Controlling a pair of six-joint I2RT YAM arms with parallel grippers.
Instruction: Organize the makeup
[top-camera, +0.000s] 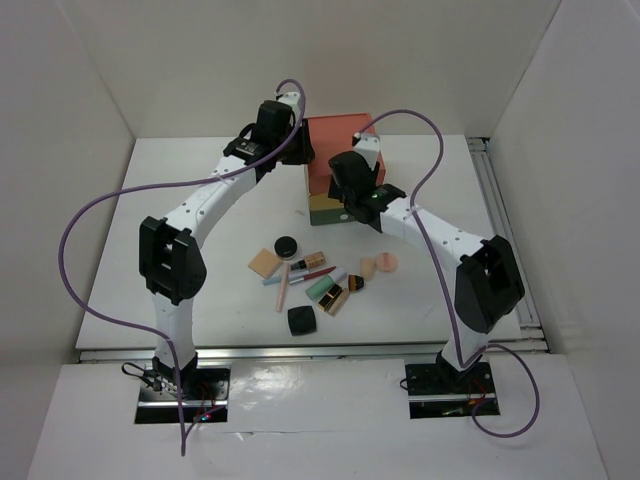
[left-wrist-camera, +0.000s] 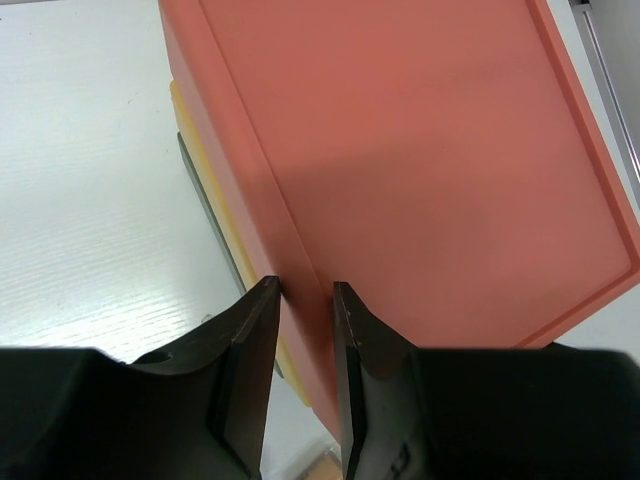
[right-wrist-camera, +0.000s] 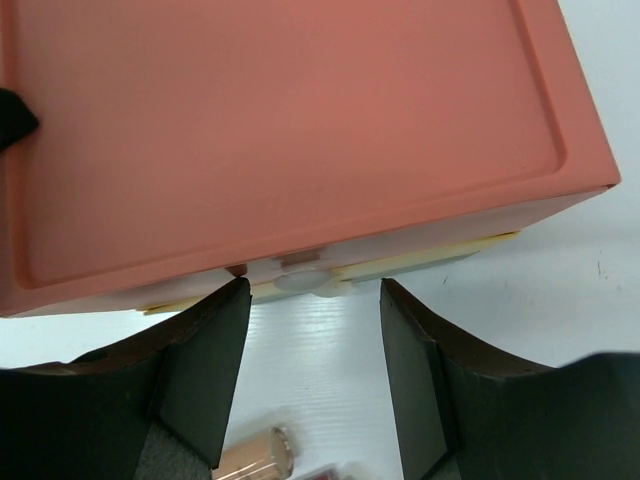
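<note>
The makeup lies loose on the table in front of the arms: a tan compact (top-camera: 264, 263), a black jar (top-camera: 286, 245), a lipstick (top-camera: 310, 262), a pink pencil (top-camera: 283, 288), a mint tube (top-camera: 321, 289), a brush (top-camera: 335, 298), a black compact (top-camera: 301, 320) and peach sponges (top-camera: 385, 262). My right gripper (right-wrist-camera: 315, 290) is open just in front of the drawer box (right-wrist-camera: 290, 120), with a white drawer knob (right-wrist-camera: 308, 280) at its fingertips. My left gripper (left-wrist-camera: 305, 295) is narrowly open over the box's left top edge (left-wrist-camera: 290, 230). Neither holds anything.
The coral, yellow and green drawer box (top-camera: 335, 165) stands at the back middle with its drawers closed. A tan bottle end (right-wrist-camera: 255, 455) shows below my right jaws. White walls enclose the table; a rail (top-camera: 505, 230) runs along its right side.
</note>
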